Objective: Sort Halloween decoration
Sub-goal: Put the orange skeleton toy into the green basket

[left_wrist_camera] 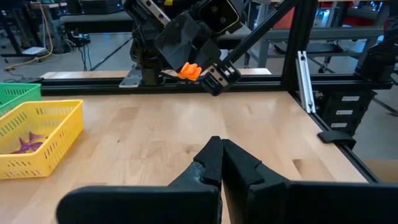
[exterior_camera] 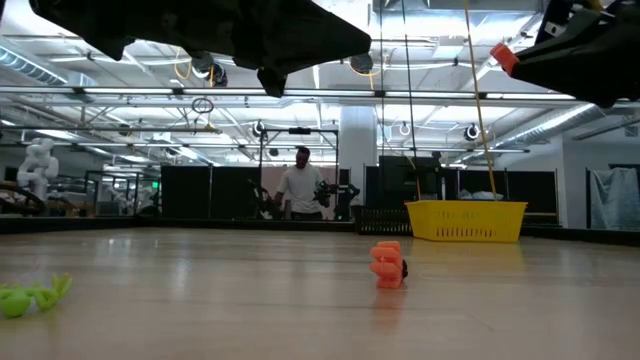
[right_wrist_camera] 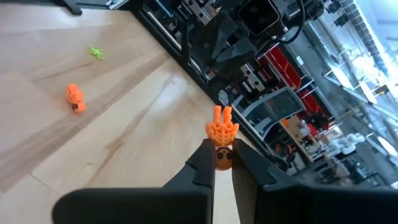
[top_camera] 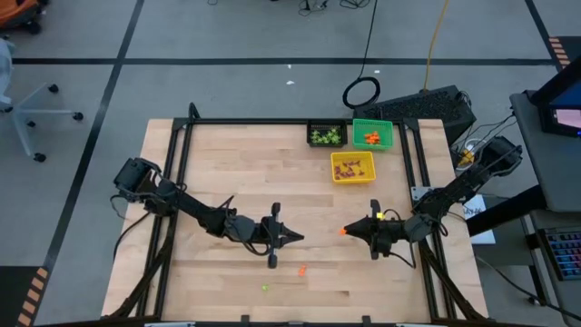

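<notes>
My right gripper (top_camera: pixel 349 231) hovers over the table's right half, shut on a small orange trinket (right_wrist_camera: pixel 221 132), which also shows in the left wrist view as an orange trinket (left_wrist_camera: pixel 189 71). My left gripper (top_camera: pixel 296 238) hangs shut and bare at mid table, pointing toward the right one. Another orange trinket (top_camera: pixel 302 270) stands on the wood near the front edge, seen in the low view as an orange trinket (exterior_camera: pixel 387 265). A light-green trinket (top_camera: pixel 265 289) lies left of it, the same green trinket (exterior_camera: pixel 30 297) in the low view. My right gripper pinches the orange trinket's round lower end (right_wrist_camera: pixel 223 158) between its two fingertips (right_wrist_camera: pixel 202 163). The fingers lie about level, pointing toward the table's left. The trinket's ribbed part (right_wrist_camera: pixel 222 124) juts out past the tips, lifted clear of the table.
Three square bins stand at the far right of the table: a black bin (top_camera: pixel 327 134) with green pieces, a green bin (top_camera: pixel 372 135) with orange pieces, a yellow bin (top_camera: pixel 353 167) with purple pieces. A person (exterior_camera: pixel 300 186) stands in the room beyond the table.
</notes>
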Motion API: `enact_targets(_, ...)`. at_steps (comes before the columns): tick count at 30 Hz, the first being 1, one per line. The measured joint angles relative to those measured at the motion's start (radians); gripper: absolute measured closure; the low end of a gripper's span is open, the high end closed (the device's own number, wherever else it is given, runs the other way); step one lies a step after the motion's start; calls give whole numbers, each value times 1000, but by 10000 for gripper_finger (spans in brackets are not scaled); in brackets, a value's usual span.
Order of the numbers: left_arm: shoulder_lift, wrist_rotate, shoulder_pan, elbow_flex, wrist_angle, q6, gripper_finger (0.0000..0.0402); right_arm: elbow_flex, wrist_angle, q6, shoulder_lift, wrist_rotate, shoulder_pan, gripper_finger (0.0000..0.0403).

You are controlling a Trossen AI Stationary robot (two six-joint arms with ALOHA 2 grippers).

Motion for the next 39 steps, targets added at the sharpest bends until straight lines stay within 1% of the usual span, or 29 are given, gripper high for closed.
enact_targets(10,0,0,0,0,0,0,396,0,0,173,0,0,-3,390)
enact_targets(13,0,0,0,0,0,0,396,0,0,274,0,0,-20,390)
enact_targets(21,0,1,0,0,0,0,396,0,0,624,0,0,-100,390)
enact_targets(29,0,1,0,0,0,7,396,0,-10,816,-15,0,-191,390)
enact_targets(31,0,2,6,0,0,13,396,10,-57,857,-45,0,-214,390)
enact_targets(34,0,2,18,0,3,32,396,48,-229,897,-113,-1,-252,390)
enact_targets(36,0,2,25,0,3,32,396,97,-402,922,-164,-1,-290,390)
enact_targets(39,0,2,30,0,4,32,396,213,-728,965,-232,-3,-368,390)
